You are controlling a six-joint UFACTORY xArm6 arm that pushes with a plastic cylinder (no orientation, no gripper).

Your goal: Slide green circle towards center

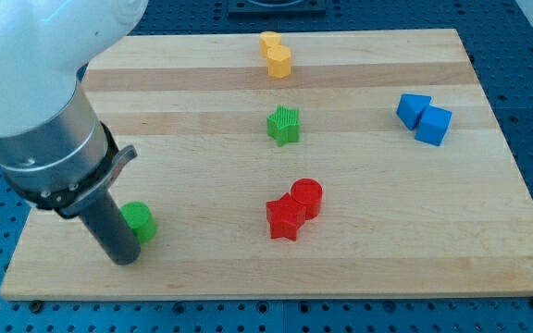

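The green circle [141, 221] lies near the board's lower left corner. My tip [124, 260] rests on the board just left of and below the green circle, touching or nearly touching it; the rod hides the circle's left side. A green star [284, 125] lies near the board's middle, above centre.
A red star [285, 219] touches a red circle [307, 197] below the board's middle. Two yellow blocks [275, 54] sit at the top edge. Two blue blocks [424, 117] sit at the right. The wooden board [387, 231] ends close below my tip.
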